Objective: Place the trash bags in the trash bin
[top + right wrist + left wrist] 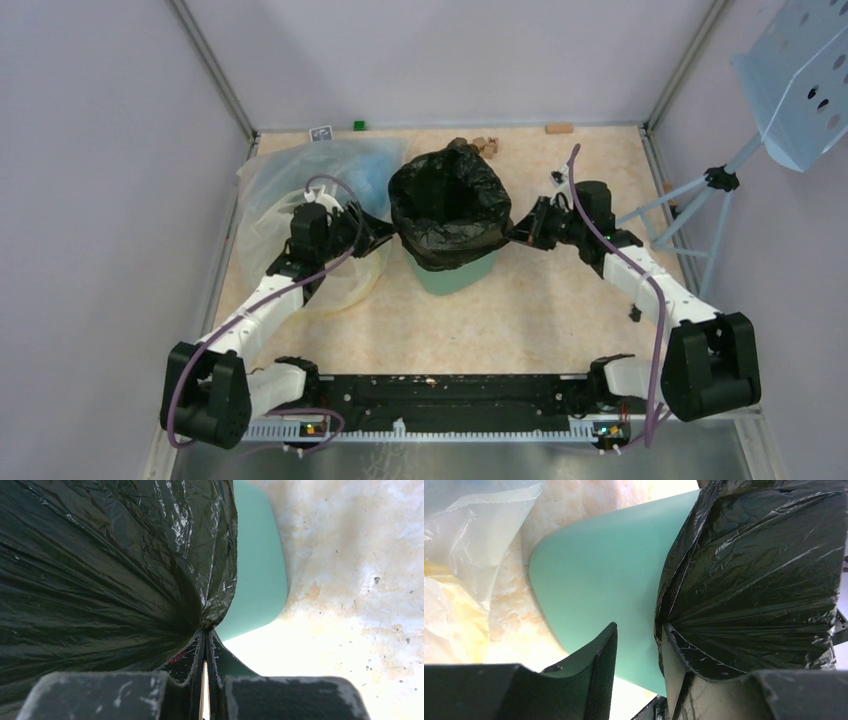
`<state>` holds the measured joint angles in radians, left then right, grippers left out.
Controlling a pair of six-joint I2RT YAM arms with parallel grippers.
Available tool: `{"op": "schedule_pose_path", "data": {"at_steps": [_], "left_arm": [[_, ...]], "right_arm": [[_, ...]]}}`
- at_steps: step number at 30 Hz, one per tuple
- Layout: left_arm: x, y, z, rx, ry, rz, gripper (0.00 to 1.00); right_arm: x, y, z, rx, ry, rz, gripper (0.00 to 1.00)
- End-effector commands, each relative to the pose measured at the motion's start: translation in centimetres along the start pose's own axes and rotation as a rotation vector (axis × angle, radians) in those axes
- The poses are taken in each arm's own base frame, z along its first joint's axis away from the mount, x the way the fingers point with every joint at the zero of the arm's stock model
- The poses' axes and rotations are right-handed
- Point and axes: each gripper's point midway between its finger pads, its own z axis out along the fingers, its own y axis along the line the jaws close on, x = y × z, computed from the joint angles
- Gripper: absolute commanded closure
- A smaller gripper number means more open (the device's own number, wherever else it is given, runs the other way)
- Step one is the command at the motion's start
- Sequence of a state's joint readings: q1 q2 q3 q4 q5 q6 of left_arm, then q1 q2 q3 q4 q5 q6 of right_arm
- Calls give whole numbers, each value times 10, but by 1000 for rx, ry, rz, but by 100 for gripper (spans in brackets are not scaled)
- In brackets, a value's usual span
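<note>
Black trash bag (447, 205) draped over mint trash bin (455, 277)

Its mouth gapes open, folded down around the rim. The right gripper (206, 635) is clenched on the hem. The left gripper (639, 630) has jaws apart, with the hem lying against one finger (676, 672)

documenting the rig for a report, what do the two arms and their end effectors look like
The left arm and right arm share one build: white links between bulky black joint housings, with a purple-grey cable looping along each. The left end effector and right end effector have two black fingers with finely ribbed inner faces.
</note>
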<state>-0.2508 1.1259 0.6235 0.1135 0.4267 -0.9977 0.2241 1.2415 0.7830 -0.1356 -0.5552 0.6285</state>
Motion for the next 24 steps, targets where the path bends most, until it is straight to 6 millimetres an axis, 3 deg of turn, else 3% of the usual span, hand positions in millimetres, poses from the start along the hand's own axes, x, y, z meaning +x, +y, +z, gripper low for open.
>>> {"op": "schedule_pose_path", "data": {"at_steps": [1,6,13,16,19,20,21,24], "left_arm": [[-1,-4,4,43,3,40,57],[-2,3,4,17,-12,53,57],[-4,3,1,2,-11,106,56],[-4,3,0,-5,-6,124,56],[-4,3,-1,-12,-3,136,55],[-4,3,-2,-14,-3,139,55],[-4,3,-2,-14,-3,141,55],[-4,2,-4,-9,-9,149,54]], "right_arm": [[-6,-1,6,-29,-21,-38,100],[-7,-6,3,12,-14,-70,80],[-57,-2,-43,229,-185,-227,69],[-78,25,-69,237,-227,-305,72],[-95,65,-88,222,-232,-414,88],[-94,76,-89,218,-216,-459,97],[-93,88,-87,211,-196,-509,100],[-70,122,-65,142,-64,-652,100]]}}
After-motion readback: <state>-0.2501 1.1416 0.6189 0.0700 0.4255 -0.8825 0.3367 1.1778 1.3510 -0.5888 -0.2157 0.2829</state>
